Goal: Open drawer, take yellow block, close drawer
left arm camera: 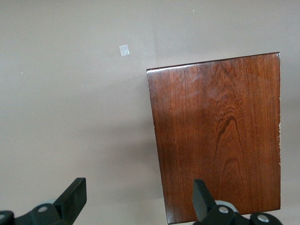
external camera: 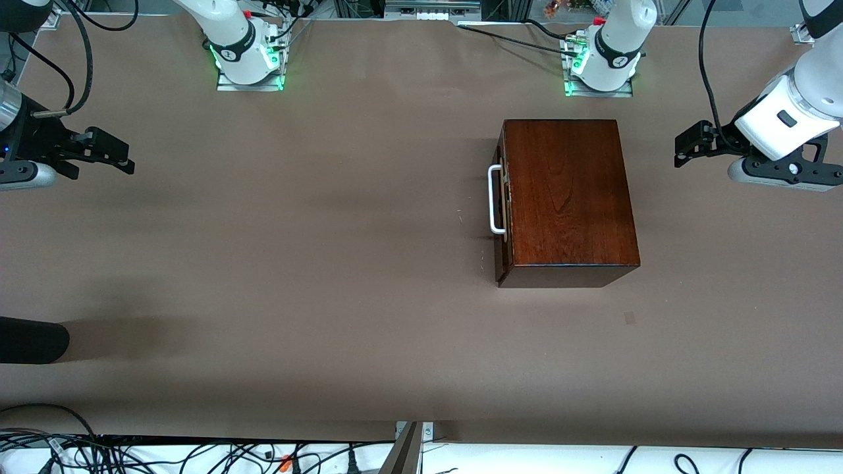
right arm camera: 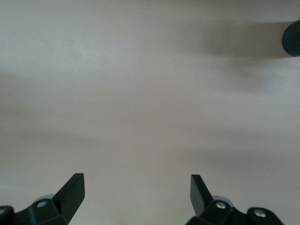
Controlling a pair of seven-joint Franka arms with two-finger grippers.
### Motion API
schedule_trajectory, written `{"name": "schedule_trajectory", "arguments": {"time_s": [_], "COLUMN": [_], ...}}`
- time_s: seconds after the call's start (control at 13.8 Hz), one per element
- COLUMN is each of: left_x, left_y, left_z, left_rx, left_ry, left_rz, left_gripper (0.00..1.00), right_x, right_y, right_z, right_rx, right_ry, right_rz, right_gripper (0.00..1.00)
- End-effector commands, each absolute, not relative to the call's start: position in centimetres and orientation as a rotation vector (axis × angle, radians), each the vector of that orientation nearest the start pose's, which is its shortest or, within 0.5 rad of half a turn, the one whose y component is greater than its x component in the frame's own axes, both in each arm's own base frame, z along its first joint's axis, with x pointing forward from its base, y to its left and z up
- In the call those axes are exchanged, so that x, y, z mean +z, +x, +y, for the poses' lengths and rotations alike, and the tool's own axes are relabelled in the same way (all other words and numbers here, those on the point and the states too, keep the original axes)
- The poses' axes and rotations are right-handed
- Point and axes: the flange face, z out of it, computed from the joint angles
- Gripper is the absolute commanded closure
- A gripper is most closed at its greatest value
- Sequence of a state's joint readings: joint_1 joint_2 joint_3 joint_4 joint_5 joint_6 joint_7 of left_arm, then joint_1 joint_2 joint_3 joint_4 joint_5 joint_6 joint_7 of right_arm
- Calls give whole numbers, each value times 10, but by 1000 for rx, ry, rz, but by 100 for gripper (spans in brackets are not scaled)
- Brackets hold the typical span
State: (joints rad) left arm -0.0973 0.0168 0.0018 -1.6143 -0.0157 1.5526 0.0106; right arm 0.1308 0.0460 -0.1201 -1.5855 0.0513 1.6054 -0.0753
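box: glossy dark mahogany box (external camera: 566, 194) sits on the brown table (external camera: 296, 263), toward the left arm's end, in front of the left arm's base; top face plain wood grain, also seen in the left wrist view (left arm camera: 220, 136)
drawer: shut, dark reddish-brown front (external camera: 502, 210) flush with the box, facing the right arm's end of the table
handle: white metal U-shaped handle (external camera: 495, 199) on the drawer front, nothing touching it
yellow block: not visible in any view; cannot tell where it is
left gripper: left gripper (external camera: 688, 145) up in the air over the table just off the box's side at the left arm's end; fingers spread apart, holding nothing; in the left wrist view (left arm camera: 138, 197) one finger is over bare table and the other over the box top edge
right gripper: right gripper (external camera: 108, 153) up over bare table at the right arm's end, well apart from the box; fingers spread wide in the right wrist view (right arm camera: 136, 192), nothing between them
tape mark: small pale square (external camera: 630, 318) on the table, nearer the front camera than the box, also in the left wrist view (left arm camera: 124, 50)
dark object: black rounded thing (external camera: 33, 340) at the table edge at the right arm's end, seen too in the right wrist view (right arm camera: 291, 38); cannot tell what it is
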Motion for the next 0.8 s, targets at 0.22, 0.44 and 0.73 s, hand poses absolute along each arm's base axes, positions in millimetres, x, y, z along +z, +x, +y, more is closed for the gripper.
{"name": "schedule_trajectory", "arguments": {"time_s": [0.22, 0.44, 0.73], "left_x": [598, 597, 599], "left_y": [554, 554, 555], "left_z": [-54, -53, -57], "left_rx": [104, 104, 99], "left_ry": [-3136, -3136, -3135], "left_rz": [166, 166, 183], "left_gripper": [0, 0, 0], "right_x": [601, 601, 601], "right_y": [571, 571, 571], "right_z": [11, 11, 10], "right_rx": [21, 21, 20], "right_ry": [-3086, -3086, -3086], "right_rz": [-117, -117, -115], "right_gripper": [0, 0, 0]}}
